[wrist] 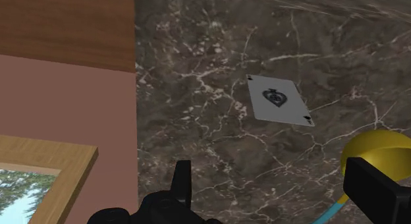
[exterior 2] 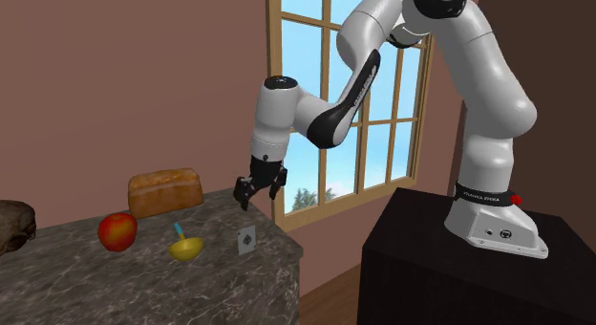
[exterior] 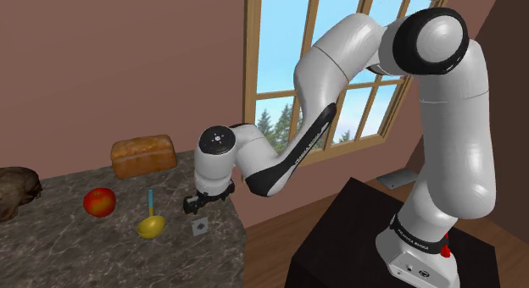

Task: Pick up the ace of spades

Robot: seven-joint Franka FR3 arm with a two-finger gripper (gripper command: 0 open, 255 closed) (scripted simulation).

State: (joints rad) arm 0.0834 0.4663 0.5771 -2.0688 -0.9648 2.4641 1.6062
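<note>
The ace of spades (wrist: 278, 101) is a small grey-white card with one black spade, lying flat on the dark marble counter (wrist: 197, 91) near its corner. In the shoulder view the card (exterior: 200, 226) lies just below my gripper (exterior: 197, 203). In the second exterior view the gripper (exterior 2: 258, 192) hangs well above the card (exterior 2: 246, 240). Seen from the wrist, my gripper (wrist: 276, 190) is open, its fingers (wrist: 182, 183) set wide apart with nothing between them, and the card lies a little ahead of them.
A yellow scoop with a blue handle (exterior: 151, 224) lies close beside the card. Farther along the counter (exterior: 76, 252) sit a red apple (exterior: 99, 202), a loaf of bread (exterior: 143, 155) and a dark brown lump (exterior: 17, 191). The counter's edge drops off right by the card, and a window (exterior 2: 363, 132) is behind.
</note>
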